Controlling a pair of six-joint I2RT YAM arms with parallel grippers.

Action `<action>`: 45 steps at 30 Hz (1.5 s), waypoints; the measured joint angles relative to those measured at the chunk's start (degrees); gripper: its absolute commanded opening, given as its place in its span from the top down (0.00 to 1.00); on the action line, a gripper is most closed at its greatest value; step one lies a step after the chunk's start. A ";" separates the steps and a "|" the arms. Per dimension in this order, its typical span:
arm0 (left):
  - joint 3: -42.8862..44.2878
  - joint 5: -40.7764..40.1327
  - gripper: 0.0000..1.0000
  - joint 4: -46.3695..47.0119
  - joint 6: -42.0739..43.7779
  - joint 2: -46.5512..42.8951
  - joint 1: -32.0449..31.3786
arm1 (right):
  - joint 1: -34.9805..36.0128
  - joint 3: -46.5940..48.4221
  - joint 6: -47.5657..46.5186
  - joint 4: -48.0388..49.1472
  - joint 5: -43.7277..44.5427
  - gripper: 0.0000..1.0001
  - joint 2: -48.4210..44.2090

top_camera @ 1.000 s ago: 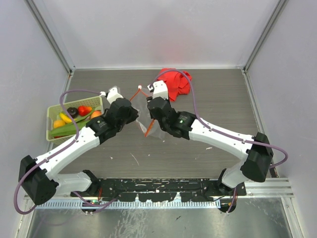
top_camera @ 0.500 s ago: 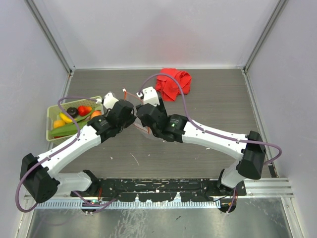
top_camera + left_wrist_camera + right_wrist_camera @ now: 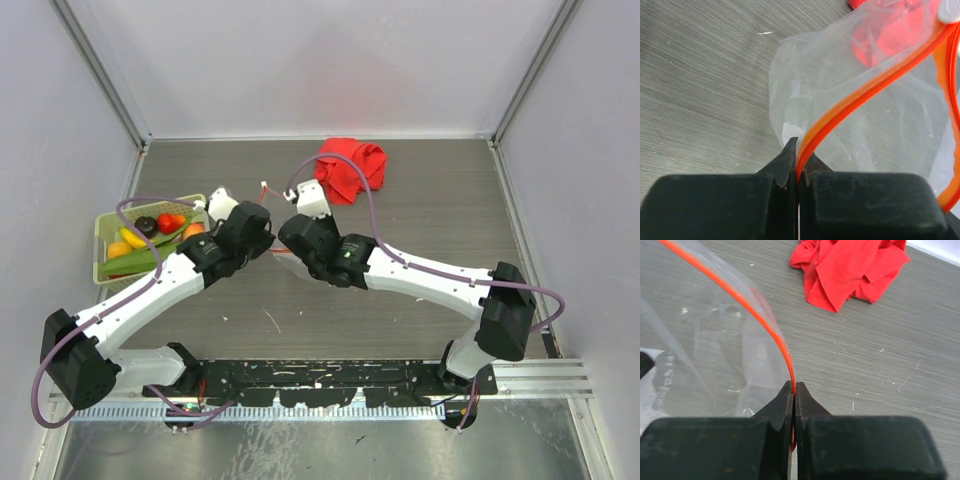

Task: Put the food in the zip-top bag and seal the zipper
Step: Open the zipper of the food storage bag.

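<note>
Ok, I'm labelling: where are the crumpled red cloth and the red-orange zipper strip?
crumpled red cloth (image 3: 850,265), right wrist view, centre folds.
red-orange zipper strip (image 3: 865,92), left wrist view, mid-length.

Grey wood-grain table (image 3: 450,200), lightly scuffed, with pale flecks. Plain pale walls (image 3: 320,60) enclose its far edge and both sides. Aluminium posts (image 3: 102,70) run at the far corners. Lighting is even and diffuse.

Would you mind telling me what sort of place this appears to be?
Most likely a robotics lab test cell: a grey wood-grain tabletop walled by white panels, two white-and-black robot arms bolted to a metal rail at its near edge, and toy fruit in a pale green slotted basket.
</note>
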 measured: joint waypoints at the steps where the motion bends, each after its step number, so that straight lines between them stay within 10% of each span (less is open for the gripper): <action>1: -0.04 0.11 1.00 0.02 0.07 0.00 0.00 | -0.39 -0.57 0.00 0.26 0.72 0.99 -0.02; 9: -1.14 3.08 0.99 2.97 0.85 0.42 -0.07 | -2.60 -5.09 -1.20 4.15 4.87 0.99 -2.16; 33: -7.74 14.25 0.19 15.41 7.52 -5.40 0.00 | -3.76 -23.41 -18.23 27.54 7.96 0.99 -11.96; 45: -9.86 9.84 0.05 9.46 9.60 -17.20 6.49 | -3.80 -24.90 -19.30 31.95 7.96 0.99 -11.47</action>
